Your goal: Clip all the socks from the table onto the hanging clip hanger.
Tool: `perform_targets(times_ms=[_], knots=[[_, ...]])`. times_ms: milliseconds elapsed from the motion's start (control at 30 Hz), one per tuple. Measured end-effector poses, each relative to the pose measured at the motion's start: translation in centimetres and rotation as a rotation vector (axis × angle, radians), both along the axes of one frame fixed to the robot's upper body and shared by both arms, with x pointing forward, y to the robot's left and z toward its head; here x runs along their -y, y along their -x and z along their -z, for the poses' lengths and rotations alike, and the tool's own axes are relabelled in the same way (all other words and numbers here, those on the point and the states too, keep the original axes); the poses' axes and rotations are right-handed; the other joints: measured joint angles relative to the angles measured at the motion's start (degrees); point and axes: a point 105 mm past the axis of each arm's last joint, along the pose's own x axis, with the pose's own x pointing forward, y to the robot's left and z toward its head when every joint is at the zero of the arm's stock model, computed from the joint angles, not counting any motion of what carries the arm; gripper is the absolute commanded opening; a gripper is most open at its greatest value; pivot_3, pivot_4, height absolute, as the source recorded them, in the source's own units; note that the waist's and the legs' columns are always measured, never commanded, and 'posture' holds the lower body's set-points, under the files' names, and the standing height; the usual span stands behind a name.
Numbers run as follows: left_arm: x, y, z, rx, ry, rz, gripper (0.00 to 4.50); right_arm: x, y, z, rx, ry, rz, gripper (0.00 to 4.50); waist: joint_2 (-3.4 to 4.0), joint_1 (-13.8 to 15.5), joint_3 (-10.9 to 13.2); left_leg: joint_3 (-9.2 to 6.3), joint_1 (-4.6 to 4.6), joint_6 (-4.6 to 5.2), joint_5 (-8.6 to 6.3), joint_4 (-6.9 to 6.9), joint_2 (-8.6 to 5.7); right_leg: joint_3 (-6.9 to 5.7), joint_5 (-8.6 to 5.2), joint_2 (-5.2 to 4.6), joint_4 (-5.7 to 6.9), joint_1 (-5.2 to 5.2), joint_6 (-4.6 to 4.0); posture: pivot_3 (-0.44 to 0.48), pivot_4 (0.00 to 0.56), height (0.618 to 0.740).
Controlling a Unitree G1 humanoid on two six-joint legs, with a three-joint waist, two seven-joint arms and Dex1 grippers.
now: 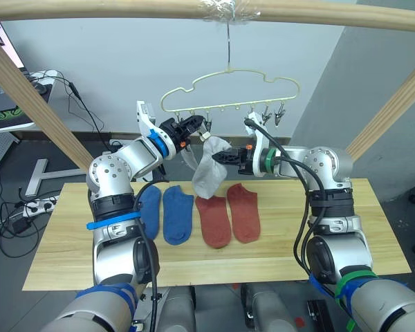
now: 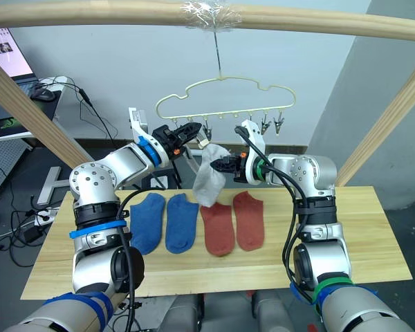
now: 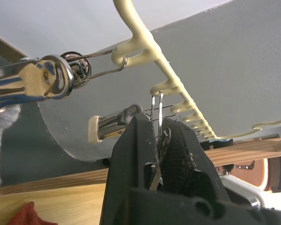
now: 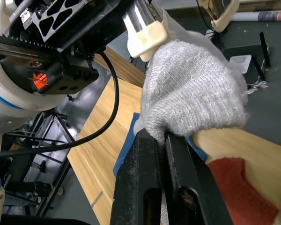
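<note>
while the left gripper is raised to the clip hanger, its fingers are pressed together on the handles of one clip, probably to squeeze it so that its mouth opens for a sock. the right gripper pinches a grey sock by its upper part and holds it in the air just under this clip, so the edge of the sock is near the clip mouth while the rest hangs down over the table. i cannot tell if the fabric is already inside the clip. on the table, two blue socks and two red socks lie flat in a row, near each other, and wait for their turn. the hanger hangs by its hook from a wooden pole, so it can swing when it is pushed; i think this is why one arm holds the clip and the other brings the sock.
</note>
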Motion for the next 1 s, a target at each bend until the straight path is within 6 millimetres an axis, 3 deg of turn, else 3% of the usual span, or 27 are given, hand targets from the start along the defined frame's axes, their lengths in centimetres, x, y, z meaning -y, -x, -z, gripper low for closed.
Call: perform_targets(times_ms=[1000], knots=[[0.2, 0.1, 0.6, -0.011, -0.005, 0.005, 0.23, -1.5, -0.9, -1.5, 0.030, -0.022, -0.031, 0.01, 0.00, 0.1, 0.0, 0.00, -0.01, 0.00, 0.00, -0.02, 0.00, 0.00, 0.00, 0.00, 0.00, -0.01, 0.00, 0.075, 0.157, 0.740]])
